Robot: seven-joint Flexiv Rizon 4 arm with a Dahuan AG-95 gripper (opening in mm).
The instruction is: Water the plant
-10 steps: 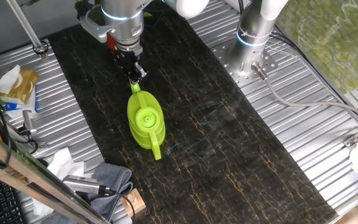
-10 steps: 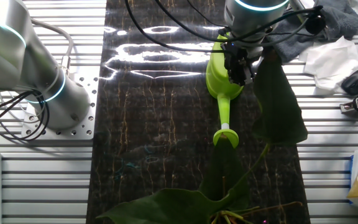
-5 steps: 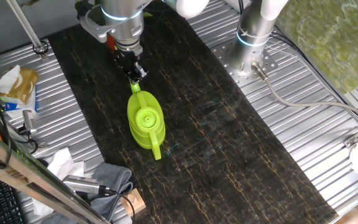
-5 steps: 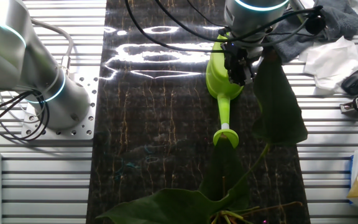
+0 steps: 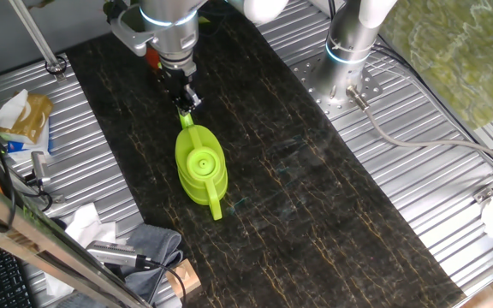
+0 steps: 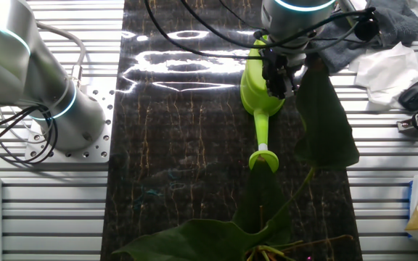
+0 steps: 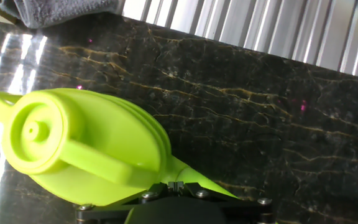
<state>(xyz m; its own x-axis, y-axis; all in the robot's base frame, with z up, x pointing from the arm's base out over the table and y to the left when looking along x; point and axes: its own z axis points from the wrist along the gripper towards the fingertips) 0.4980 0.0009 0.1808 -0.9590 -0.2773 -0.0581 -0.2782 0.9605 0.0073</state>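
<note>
The dark marbled surface (image 5: 315, 197) runs the length of the rig, and the watering can sits on it. At its near end in the other fixed view, the plant (image 6: 325, 123) shows only as broad dark leaves on thin stems; its pot is out of frame. Those leaves look soft and easily bruised, so they are best left untouched.

The lime-green watering can (image 5: 201, 167) stands upright mid-surface, its spout (image 6: 262, 134) aimed toward the leaves. It looks like thin, stiff, smooth plastic: light if empty, noticeably heavier and prone to sloshing if filled, which cannot be told here. A smooth moulded body offers little purchase, so the rear handle is the sensible place to hold, squarely enough to resist twisting during the tilt.

The gripper (image 5: 185, 104) sits above the spout end, closed but not on the handle.
</note>
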